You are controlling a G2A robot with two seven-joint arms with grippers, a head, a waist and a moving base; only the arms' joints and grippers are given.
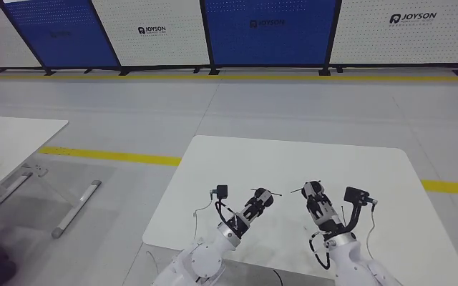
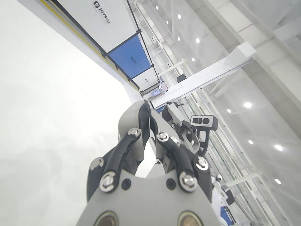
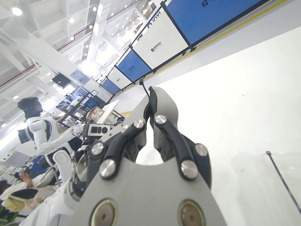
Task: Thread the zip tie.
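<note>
STEP: aligning ends, not yet threaded | right fingers (image 3: 164, 104): closed on zip tie (image 3: 141, 82), head poking just past the tips | left fingers (image 2: 128, 121): closed on another zip tie, its head end toward the right gripper | gap between tips, above bench (image 1: 372, 171) | NEXT: steer tail squarely into head slot

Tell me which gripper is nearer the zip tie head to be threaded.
Left. The right gripper is shut on another zip tie, whose head pokes out just past its fingertips. The left gripper holds the tie with the head to be threaded, across a gap beside it.
</note>
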